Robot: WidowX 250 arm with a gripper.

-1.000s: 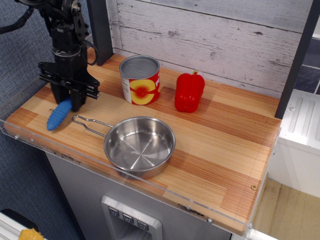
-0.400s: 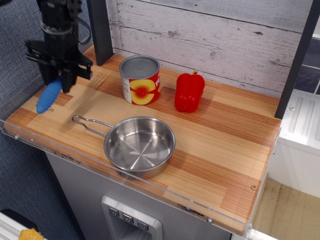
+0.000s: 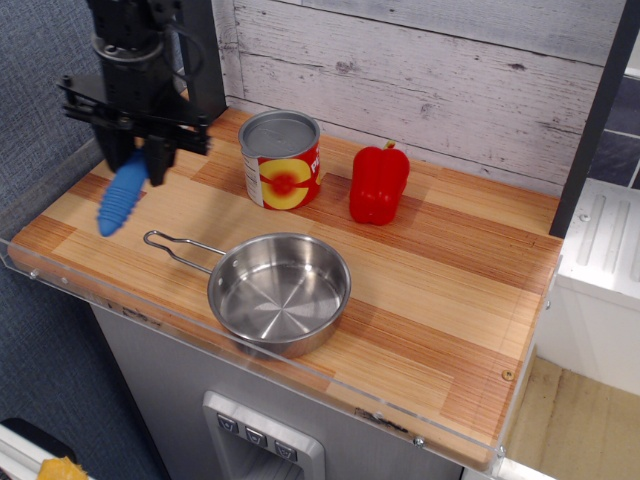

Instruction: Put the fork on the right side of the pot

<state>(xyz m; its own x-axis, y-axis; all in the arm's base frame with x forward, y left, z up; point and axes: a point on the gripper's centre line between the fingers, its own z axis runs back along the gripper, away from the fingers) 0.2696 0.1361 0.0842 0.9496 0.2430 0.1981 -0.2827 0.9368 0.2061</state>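
The fork's ribbed bright-blue handle (image 3: 121, 197) hangs tilted from my gripper (image 3: 138, 158), above the left end of the wooden table. The gripper is shut on its upper end, and the tines are hidden between the fingers. The pot (image 3: 280, 291), a shallow shiny steel pan, sits at the front middle of the table. Its wire loop handle (image 3: 178, 248) points left, toward the spot under the fork. The gripper is up and to the left of the pot, apart from it.
A red-and-yellow tin can (image 3: 281, 160) stands behind the pot. A red bell pepper (image 3: 379, 184) stands to the can's right. A dark post (image 3: 205, 60) rises behind the gripper. The wooden table (image 3: 450, 300) has a clear plastic front edge.
The gripper lifted the fork off the table, swung left and up, and has now moved back right a little with the fork still held in the air.
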